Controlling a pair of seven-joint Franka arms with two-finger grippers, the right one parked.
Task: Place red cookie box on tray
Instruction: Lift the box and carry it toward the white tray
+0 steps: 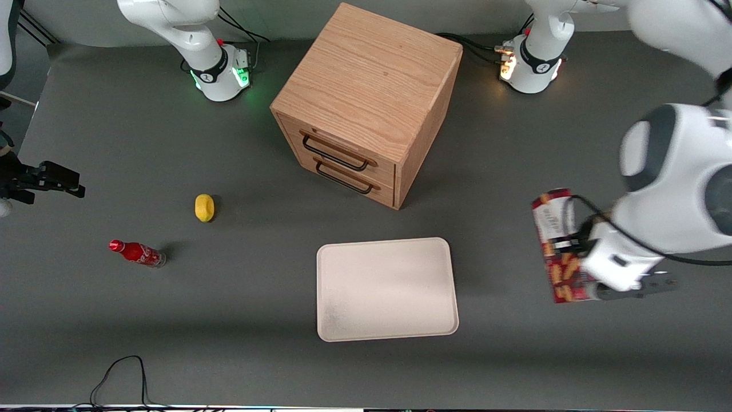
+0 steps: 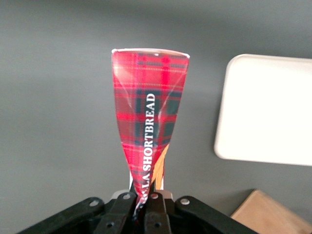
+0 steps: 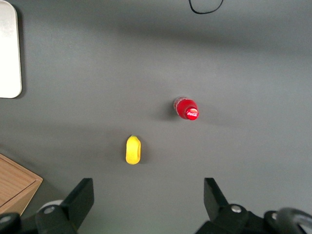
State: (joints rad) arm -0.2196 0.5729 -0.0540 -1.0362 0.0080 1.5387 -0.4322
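The red cookie box (image 1: pixel 557 246), dark-red tartan with shortbread pictures, hangs above the table toward the working arm's end, lifted off the surface. My left gripper (image 1: pixel 577 252) is shut on it, the arm's white wrist covering part of the box. In the left wrist view the red cookie box (image 2: pixel 148 126) sticks out from between the black fingers (image 2: pixel 119 212), which pinch its near end. The cream-white tray (image 1: pixel 386 289) lies flat near the table's middle, beside the box and apart from it; the tray's rounded corner (image 2: pixel 265 109) shows in the wrist view.
A wooden two-drawer cabinet (image 1: pixel 366 103) stands farther from the front camera than the tray. A yellow object (image 1: pixel 205 207) and a small red soda bottle (image 1: pixel 137 253) lie toward the parked arm's end. A black cable (image 1: pixel 123 375) loops at the table's near edge.
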